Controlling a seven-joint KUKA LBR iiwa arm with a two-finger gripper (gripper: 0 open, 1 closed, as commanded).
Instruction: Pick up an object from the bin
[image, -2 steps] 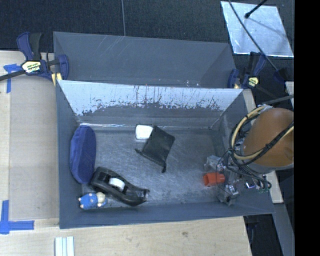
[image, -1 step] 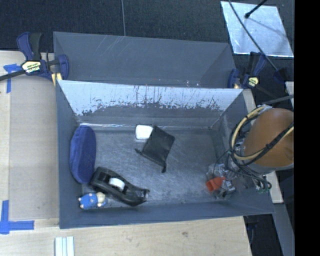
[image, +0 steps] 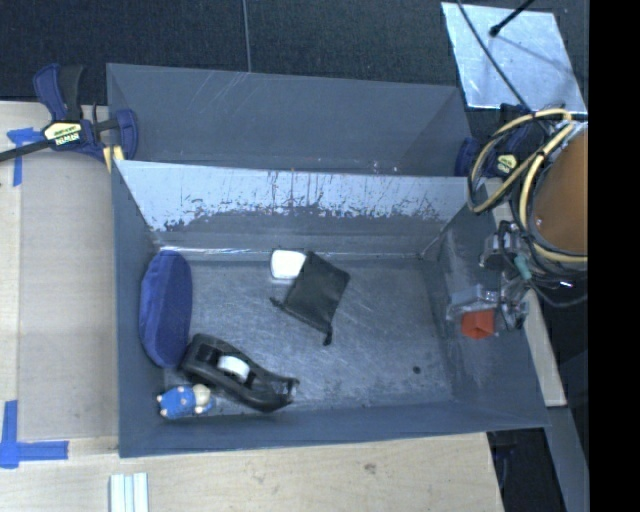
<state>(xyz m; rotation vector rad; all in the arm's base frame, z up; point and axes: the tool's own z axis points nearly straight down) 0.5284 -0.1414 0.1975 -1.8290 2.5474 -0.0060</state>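
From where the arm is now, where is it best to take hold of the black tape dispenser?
Probably grip the black tape dispenser across its slim tail, beyond the white roll, coming straight down from above. The body narrows there, and the blue toy crowds the other end.

In the grey metal bin (image: 390, 345), a blue oblong padded pouch (image: 165, 305) is lying along the left wall. A black plastic tape dispenser (image: 238, 373) is lying just right of its near end, with a small blue-and-white toy figure (image: 181, 401) touching the dispenser's front-left. A white rounded block (image: 287, 264) is resting behind a black square fabric piece (image: 317, 289) at mid-floor, touching it. The pincer (image: 482, 318) is hanging by the right wall, well apart.
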